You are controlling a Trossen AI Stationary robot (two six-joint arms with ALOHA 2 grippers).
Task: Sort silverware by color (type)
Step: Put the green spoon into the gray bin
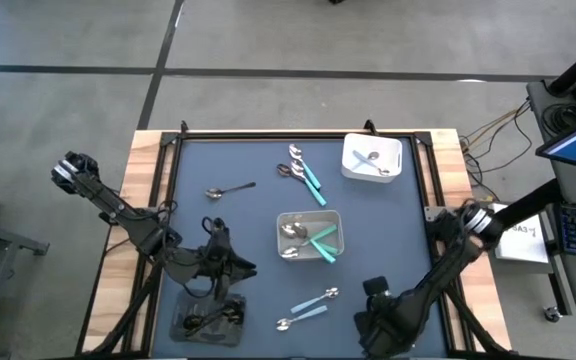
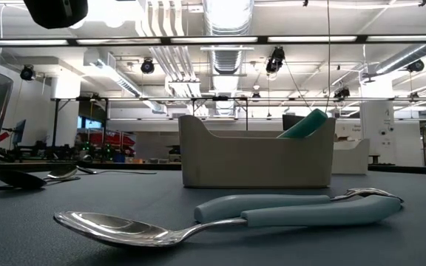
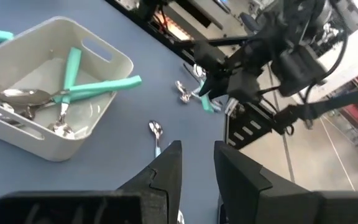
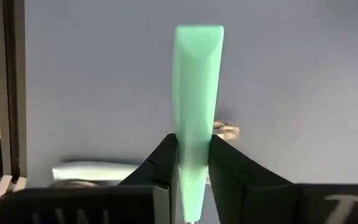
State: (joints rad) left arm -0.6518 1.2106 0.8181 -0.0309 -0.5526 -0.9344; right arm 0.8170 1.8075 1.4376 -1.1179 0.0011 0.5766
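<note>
My right gripper point(image 1: 373, 290) point(image 4: 193, 155) hovers near the table's near edge, shut on a pale green-teal handled utensil point(image 4: 197, 93). Two pale-blue handled pieces point(image 1: 308, 303) point(image 2: 294, 210) lie flat on the table just left of it. My left gripper point(image 1: 218, 262) point(image 3: 197, 165) hangs open and holds nothing, above the dark tray point(image 1: 208, 320) that holds dark utensils. The grey tray point(image 1: 310, 237) point(image 3: 48, 93) contains teal-handled spoons. More teal-handled pieces point(image 1: 303, 170) and a lone spoon point(image 1: 230, 189) lie on the far half of the table. My right gripper pinches the utensil's handle point(image 4: 194, 146) between its two fingers. The handle runs along the fingers, and its broad free end point(image 4: 199, 37) sticks out past the fingertips. The utensil's head is hidden behind the fingers. In the left wrist view the handle point(image 3: 207, 102) hangs just under the gripper.
A white tray point(image 1: 372, 158) with one spoon in it stands at the far right. The table has a raised dark frame and wooden side strips point(image 1: 143, 170). Bare blue surface lies between the trays and along the left side.
</note>
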